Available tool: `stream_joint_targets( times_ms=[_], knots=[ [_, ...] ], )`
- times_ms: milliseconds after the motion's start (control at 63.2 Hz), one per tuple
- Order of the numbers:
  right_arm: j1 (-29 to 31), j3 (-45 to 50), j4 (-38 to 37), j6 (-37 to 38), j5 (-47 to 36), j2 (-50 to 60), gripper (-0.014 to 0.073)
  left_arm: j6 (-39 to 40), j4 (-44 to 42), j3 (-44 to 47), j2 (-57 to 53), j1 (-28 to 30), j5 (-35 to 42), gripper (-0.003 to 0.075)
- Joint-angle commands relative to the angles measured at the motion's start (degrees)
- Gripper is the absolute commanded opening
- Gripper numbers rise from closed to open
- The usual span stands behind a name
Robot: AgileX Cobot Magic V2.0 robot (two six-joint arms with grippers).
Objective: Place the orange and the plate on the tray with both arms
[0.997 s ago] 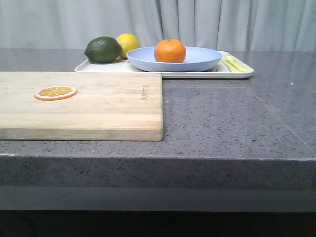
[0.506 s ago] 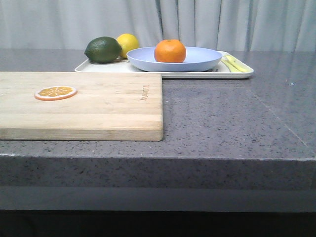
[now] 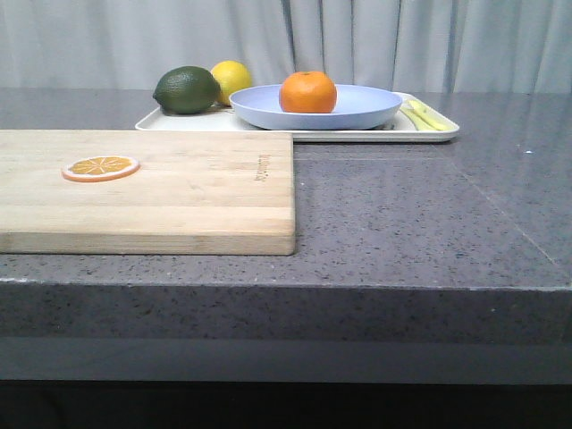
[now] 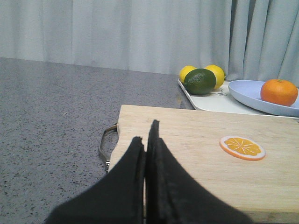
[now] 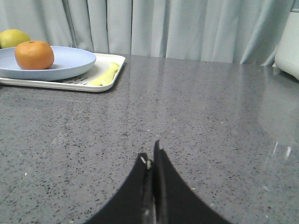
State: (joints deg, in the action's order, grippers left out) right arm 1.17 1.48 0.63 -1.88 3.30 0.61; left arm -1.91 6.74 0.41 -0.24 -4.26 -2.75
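The orange [image 3: 307, 92] sits inside the plate [image 3: 357, 109], and the plate rests on the tray [image 3: 429, 134] at the far side of the counter [image 3: 411, 214]. An avocado [image 3: 187, 89] and a lemon [image 3: 232, 79] lie on the tray's left part, touching or just beside each other; a pale yellow-green item [image 3: 425, 116], too small to identify, lies on its right part. A wooden cutting board [image 3: 179, 197] lies on the near left of the counter with an orange slice [image 3: 100, 167] on top. The left tool [image 4: 146, 140] is over the near edge of the cutting board, its fingers pressed together and holding nothing. The right tool [image 5: 150, 161] is over bare counter, well apart from the tray, fingers likewise closed and empty.
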Motion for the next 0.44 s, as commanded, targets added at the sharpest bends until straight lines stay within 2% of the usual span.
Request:
stream_joint_targets(
  times_ms=[0,427],
  knots=[
    [-0.21,-1.31,-0.63,-0.38,-4.10,1.00,-0.0117,-0.08,0.50,1.54,-1.11,0.14,4.19,-0.0020],
    [-1.11,-1.31,-0.63,-0.38,-4.10,1.00,-0.0117,-0.08,0.50,1.54,-1.11,0.14,4.19,-0.0020]
  ],
)
